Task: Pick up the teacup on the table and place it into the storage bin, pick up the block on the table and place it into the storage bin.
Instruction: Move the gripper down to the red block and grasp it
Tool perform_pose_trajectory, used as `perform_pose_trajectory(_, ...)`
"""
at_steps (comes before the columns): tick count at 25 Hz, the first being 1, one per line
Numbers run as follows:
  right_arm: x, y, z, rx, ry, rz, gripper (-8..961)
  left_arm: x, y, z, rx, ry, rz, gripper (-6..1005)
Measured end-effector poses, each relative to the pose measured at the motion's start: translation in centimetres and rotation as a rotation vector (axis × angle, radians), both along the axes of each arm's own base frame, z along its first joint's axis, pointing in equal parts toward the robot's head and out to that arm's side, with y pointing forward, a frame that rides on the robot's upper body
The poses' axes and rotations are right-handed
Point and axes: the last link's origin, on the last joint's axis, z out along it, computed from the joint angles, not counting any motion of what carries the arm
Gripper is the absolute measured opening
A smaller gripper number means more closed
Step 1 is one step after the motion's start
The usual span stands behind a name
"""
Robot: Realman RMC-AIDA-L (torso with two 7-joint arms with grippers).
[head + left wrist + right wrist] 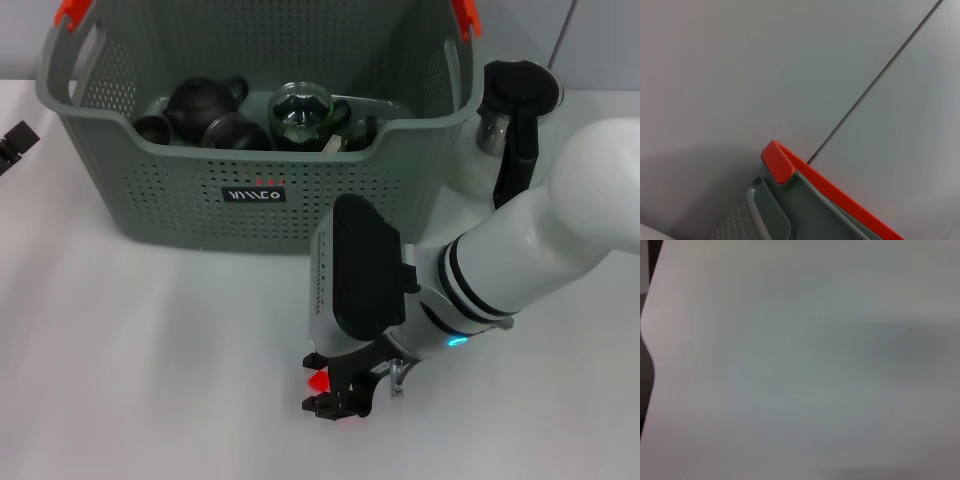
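White desk (150, 360) fills the head view. At its far edge stands the storage bin (250, 190), holding dark teaware; a glass pitcher (515, 110) stands just beside the bin's right wall. Right hand (335, 392), near the desk's front edge, is part open around a small red block (319, 381). Left hand (15, 145) hangs above the desk at the left edge, its state unreadable. Left wrist view: the bin's rim with an orange clip (777, 161). Right wrist view: bare desk only.
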Motion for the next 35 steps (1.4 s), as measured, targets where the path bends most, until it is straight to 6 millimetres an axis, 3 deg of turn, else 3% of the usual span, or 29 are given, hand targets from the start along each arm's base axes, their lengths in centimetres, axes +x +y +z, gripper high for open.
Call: perform_pose_trajectory(35,0.61,0.38,-0.11,0.007,-0.023,-0.025,465,0.2,0.22,-0.07,0.0,-0.002,-0.006,920)
